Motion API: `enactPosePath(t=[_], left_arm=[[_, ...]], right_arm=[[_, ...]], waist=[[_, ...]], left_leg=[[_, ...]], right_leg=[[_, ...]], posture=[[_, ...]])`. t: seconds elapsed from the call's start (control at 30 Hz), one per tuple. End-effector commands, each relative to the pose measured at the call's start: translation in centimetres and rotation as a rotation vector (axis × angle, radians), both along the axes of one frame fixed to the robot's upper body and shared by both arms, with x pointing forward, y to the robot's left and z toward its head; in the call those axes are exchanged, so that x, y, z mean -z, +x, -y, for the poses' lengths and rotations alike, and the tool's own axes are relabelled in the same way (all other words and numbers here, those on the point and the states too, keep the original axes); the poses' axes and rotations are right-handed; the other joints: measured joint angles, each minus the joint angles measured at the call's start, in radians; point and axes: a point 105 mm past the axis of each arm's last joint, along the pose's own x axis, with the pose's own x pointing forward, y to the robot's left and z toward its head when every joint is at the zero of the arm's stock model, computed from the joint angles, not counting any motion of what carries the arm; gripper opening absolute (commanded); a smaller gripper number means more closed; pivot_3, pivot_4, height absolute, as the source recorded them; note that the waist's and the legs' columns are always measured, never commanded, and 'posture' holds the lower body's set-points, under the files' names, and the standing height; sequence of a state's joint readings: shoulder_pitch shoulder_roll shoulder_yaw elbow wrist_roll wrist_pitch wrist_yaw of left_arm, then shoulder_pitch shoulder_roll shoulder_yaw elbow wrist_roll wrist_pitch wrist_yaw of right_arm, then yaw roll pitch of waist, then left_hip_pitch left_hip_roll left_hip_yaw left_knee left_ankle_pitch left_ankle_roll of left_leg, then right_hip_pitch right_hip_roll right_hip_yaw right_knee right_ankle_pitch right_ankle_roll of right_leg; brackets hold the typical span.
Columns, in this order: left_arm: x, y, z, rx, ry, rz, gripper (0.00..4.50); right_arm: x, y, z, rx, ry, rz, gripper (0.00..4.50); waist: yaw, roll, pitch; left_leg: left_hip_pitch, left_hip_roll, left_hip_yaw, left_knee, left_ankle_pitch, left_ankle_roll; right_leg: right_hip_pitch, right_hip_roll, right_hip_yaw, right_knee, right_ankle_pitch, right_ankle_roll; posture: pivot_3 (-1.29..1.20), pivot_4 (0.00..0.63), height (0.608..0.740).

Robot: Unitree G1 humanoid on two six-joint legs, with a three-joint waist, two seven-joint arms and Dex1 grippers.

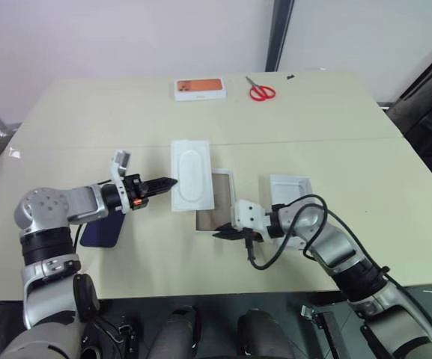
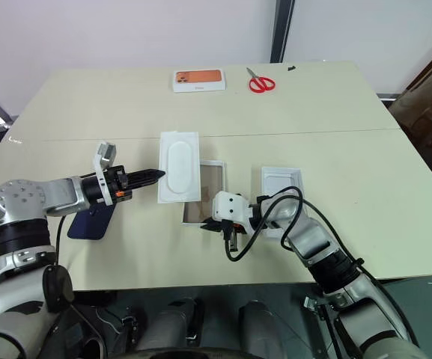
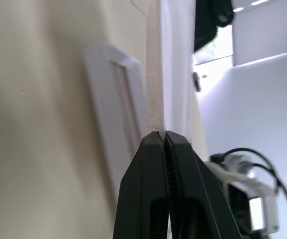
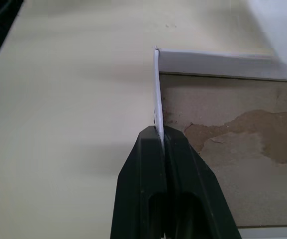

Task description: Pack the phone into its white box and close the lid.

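Observation:
My left gripper [image 1: 172, 182] is shut on the near-left edge of a thin white insert [image 1: 191, 176] with an oval recess, which overlaps the white box's left side. The white box [image 1: 219, 196], a shallow tray with a brownish floor [image 4: 223, 149], lies at mid-table. My right gripper [image 1: 219, 234] is shut on the box's thin side wall [image 4: 158, 89] near its front corner. The lid [image 1: 290, 187] rests open side up just right of the box, behind my right arm. The dark navy phone [image 1: 102, 232] lies flat on the table under my left forearm.
An orange-topped white box [image 1: 199, 88] and red-handled scissors [image 1: 261, 91] lie near the table's far edge. A black cable [image 1: 275, 247] loops off my right wrist above the table's front edge.

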State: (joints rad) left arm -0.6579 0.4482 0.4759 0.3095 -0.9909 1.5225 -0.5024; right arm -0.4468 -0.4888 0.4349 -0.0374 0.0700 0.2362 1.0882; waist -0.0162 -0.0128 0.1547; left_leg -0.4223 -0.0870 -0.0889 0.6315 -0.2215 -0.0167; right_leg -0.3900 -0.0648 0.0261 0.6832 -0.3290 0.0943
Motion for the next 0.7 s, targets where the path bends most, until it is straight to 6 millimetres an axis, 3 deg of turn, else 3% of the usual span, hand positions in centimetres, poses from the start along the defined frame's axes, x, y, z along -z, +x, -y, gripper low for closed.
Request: enactPosePath(t=[0.03, 0.13, 0.2, 0.3, 0.4, 0.7], left_arm=[[-0.1, -0.5, -0.2, 0.019, 0.018, 0.02, 0.0], [0.1, -1.0, 0.2, 0.044, 0.004, 0.015, 0.0], [0.8, -1.2, 0.4, 0.047, 0.032, 0.01, 0.0], [1.2, -1.4, 0.7, 0.054, 0.041, 0.008, 0.0], [1.6, -1.6, 0.9, 0.056, 0.048, 0.009, 0.0], [2.8, -1.6, 2.8, 0.036, 0.073, 0.008, 0.0]], right_arm=[[-1.0, -0.3, -0.8, -0.018, 0.026, 0.051, 0.05], [-1.0, -0.7, -0.9, -0.029, 0.034, 0.019, 0.05], [-1.2, -0.1, -0.9, -0.006, 0.032, 0.063, 0.62], [-1.5, 0.0, -0.8, -0.001, 0.037, 0.079, 1.88], [-3.1, 0.5, 0.3, 0.054, 0.077, 0.109, 3.44], [-5.2, 1.5, 6.6, 0.258, 0.105, 0.092, 3.44]], waist=[[0.0, 0.0, 0.0], [0.0, 0.0, 0.0], [0.0, 0.0, 0.0], [0.003, 0.0, 0.0], [0.003, 0.0, 0.0], [0.005, -0.001, 0.0]], left_leg=[[0.0, 0.0, 0.0, 0.0, 0.0, 0.0], [0.0, 0.0, 0.0, 0.0, 0.0, 0.0], [0.0, 0.0, 0.0, 0.0, 0.0, 0.0], [0.0, 0.0, 0.0, 0.0, 0.0, 0.0], [0.0, 0.0, 0.0, 0.0, 0.0, 0.0], [0.0, 0.0, 0.0, 0.0, 0.0, 0.0]], right_leg=[[0.0, 0.0, 0.0, 0.0, 0.0, 0.0], [0.0, 0.0, 0.0, 0.0, 0.0, 0.0], [0.0, 0.0, 0.0, 0.0, 0.0, 0.0], [0.0, 0.0, 0.0, 0.0, 0.0, 0.0], [0.0, 0.0, 0.0, 0.0, 0.0, 0.0], [0.001, -0.001, 0.0, -0.001, 0.0, 0.0]], posture=[[0.0, 0.15, 0.734], [0.0, 0.15, 0.734], [0.0, 0.15, 0.734], [0.0, 0.15, 0.734], [0.0, 0.15, 0.734], [0.0, 0.15, 0.734]])
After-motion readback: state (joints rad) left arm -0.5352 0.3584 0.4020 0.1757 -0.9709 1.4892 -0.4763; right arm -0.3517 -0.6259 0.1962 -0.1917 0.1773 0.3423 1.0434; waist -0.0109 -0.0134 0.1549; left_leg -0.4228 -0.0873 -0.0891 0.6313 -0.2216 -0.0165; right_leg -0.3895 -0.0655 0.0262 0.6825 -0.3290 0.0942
